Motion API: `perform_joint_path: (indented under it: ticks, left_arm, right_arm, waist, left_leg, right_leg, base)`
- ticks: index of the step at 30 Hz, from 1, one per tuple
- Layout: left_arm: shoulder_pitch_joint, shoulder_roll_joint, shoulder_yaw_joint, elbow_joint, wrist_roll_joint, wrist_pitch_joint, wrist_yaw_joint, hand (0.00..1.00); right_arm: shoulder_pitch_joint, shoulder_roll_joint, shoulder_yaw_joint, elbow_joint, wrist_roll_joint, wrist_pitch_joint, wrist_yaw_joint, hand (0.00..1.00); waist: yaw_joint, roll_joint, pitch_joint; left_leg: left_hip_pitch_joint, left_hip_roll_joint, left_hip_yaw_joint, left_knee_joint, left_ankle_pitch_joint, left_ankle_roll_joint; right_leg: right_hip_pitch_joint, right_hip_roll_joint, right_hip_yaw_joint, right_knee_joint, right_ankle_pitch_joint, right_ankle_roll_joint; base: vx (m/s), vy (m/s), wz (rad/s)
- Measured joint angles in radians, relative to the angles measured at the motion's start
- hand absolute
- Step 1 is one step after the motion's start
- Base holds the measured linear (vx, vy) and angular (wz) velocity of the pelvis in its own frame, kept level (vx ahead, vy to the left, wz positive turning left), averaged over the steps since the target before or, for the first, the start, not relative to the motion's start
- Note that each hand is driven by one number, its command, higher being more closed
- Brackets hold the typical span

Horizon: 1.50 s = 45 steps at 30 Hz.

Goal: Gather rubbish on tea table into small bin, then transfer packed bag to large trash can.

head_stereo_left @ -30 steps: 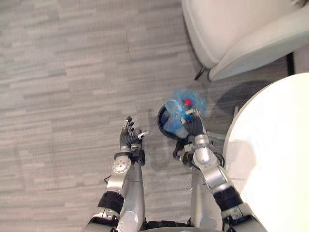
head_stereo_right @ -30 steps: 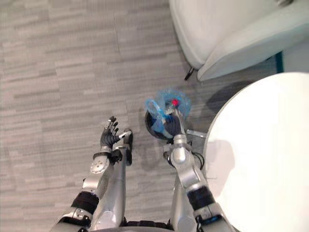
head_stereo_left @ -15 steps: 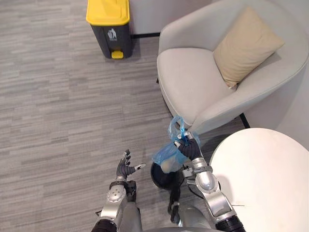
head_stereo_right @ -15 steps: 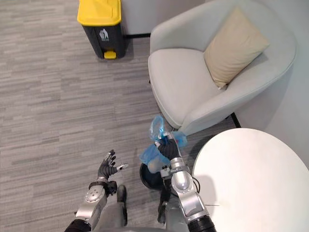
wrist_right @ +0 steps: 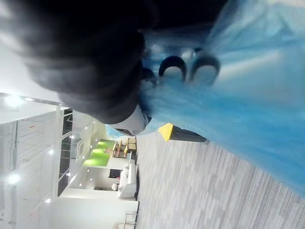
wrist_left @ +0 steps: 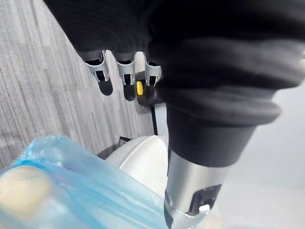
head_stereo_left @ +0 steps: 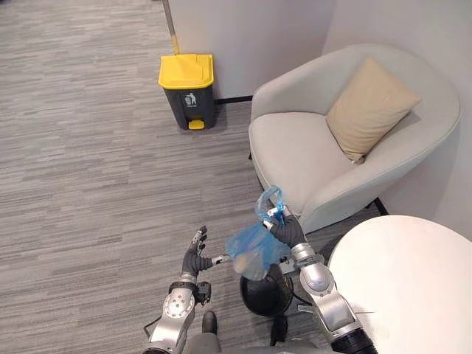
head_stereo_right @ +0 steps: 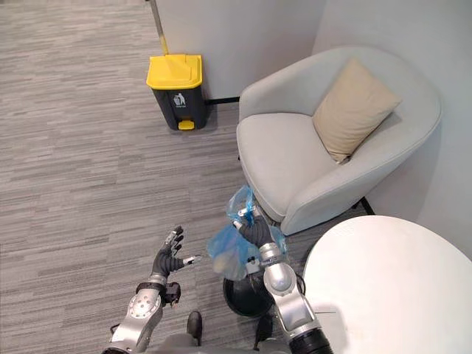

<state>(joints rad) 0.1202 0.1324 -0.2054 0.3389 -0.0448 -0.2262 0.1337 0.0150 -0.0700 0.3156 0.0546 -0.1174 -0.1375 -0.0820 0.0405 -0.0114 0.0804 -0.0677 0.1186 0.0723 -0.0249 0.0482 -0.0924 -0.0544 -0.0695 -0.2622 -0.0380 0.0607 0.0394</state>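
– Grey floor (head_stereo_left: 88, 184); where was the bag (head_stereo_left: 253, 251)?
– Just above the small bin (head_stereo_left: 264, 296), neck pinched in the right robot hand (head_stereo_left: 285, 229); left robot hand (head_stereo_left: 193, 259) spread, empty. Large trash can (head_stereo_left: 188, 90) stood well beyond the small bin, ahead-left.

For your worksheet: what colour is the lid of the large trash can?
Yellow lid, best in left eye view.

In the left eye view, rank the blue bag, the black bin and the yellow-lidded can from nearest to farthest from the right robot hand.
Measured from the right robot hand:
1. The bag: gripped in its fingers, hanging to its left.
2. The bin: standing just below the bag.
3. The can: farthest, ahead and to the left, left of the armchair.
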Motion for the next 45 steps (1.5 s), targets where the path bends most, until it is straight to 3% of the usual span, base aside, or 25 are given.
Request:
perform_joint_path:
  ticks: [6, 20, 27, 32, 45]
  left_arm:
    - [-0.008, 0.025, -0.045, -0.080, 0.085, -0.024, 0.001, 0.00]
    - [-0.100, 0.052, -0.167, -0.144, 0.238, -0.028, 0.001, 0.00]
    - [-0.108, 0.050, -0.185, -0.144, 0.367, -0.027, 0.044, 0.00]
    - [-0.127, 0.049, -0.184, -0.144, 0.394, -0.023, 0.064, 0.00]
    - [-0.142, 0.021, -0.185, -0.098, 0.410, -0.017, 0.070, 0.00]
  right_arm:
    - [-0.089, -0.030, 0.048, -0.002, 0.080, -0.014, 0.029, 1.00]
    - [-0.188, -0.047, 0.162, -0.002, 0.184, -0.014, 0.087, 1.00]
    - [-0.198, -0.048, 0.206, -0.002, 0.237, -0.014, 0.110, 1.00]
    - [-0.245, -0.048, 0.217, -0.002, 0.285, -0.015, 0.129, 1.00]
    - [-0.278, -0.046, 0.292, -0.042, 0.384, -0.017, 0.129, 1.00]
  waist:
    - [-0.002, 0.002, -0.002]
    - [-0.003, 0.003, -0.023]
    - [-0.010, 0.000, -0.028]
    - [-0.024, -0.002, -0.030]
    - [-0.024, -0.004, -0.050]
  left_leg:
    - [0.007, 0.003, 0.002, -0.010, 0.000, -0.001]
    - [0.026, 0.003, 0.009, -0.009, 0.001, -0.001]
    - [0.028, 0.005, 0.012, -0.010, 0.001, -0.002]
    - [0.027, 0.005, 0.012, -0.011, 0.001, -0.002]
    - [0.028, 0.006, 0.012, -0.010, 0.001, -0.002]
  right_leg:
    - [-0.003, 0.005, 0.015, -0.001, 0.004, -0.001]
    - [0.010, 0.015, 0.032, -0.003, 0.004, -0.002]
    - [0.015, 0.018, 0.039, -0.018, 0.011, -0.006]
    - [0.015, 0.018, 0.039, -0.019, 0.011, -0.006]
    - [0.016, 0.020, 0.042, -0.021, 0.014, -0.008]
  base:
    - [-0.01, 0.000, -0.07]
    - [0.02, -0.001, -0.01]
    - [-0.01, 0.000, -0.01]
    - [0.00, 0.000, 0.00]
    - [0.00, 0.000, 0.00]
